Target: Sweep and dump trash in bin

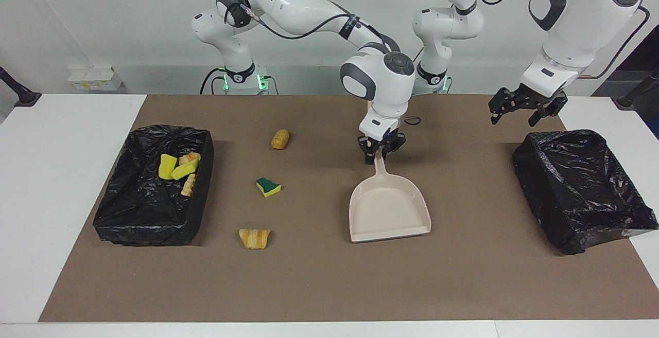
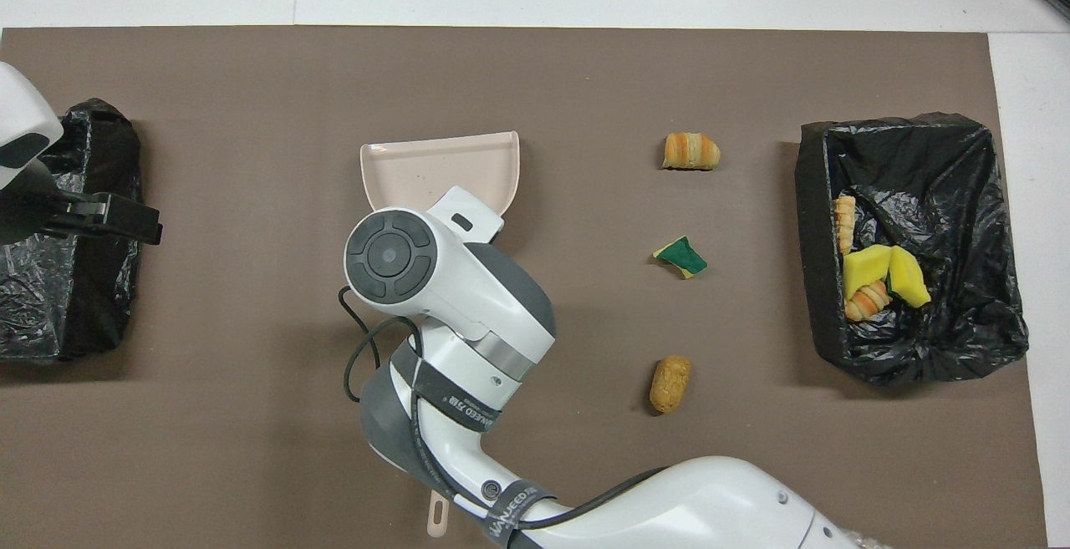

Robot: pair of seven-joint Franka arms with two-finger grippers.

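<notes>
— Where is the trash?

— Four scraps lie in the bin [image 1: 154, 235] at the right arm's end of the surface [image 1: 329, 286]. Three are loose beside it: a bread chunk [image 1: 280, 139] nearest the robots, a sponge piece [image 1: 268, 187] in the middle, a striped chunk [image 1: 254, 238] farthest from them.

— And the dustpan [image 1: 388, 209]?

— We see the right jaws pinching the tip of its handle [image 1: 381, 165]. Its long axis runs away from the robots, with the mouth at the end farthest from them. So the loose scraps lie off its side, toward the right arm's end, not in front of the mouth.

— Then what does the sweep turn on?

— We judge that the pan must turn its mouth toward them. The brush [image 2: 435, 520] lies under the right arm, mostly hidden.

— Who takes it?

— Probably the left arm. It waits with its jaws spread and empty, over the surface beside the other bin [image 1: 582, 189].
</notes>
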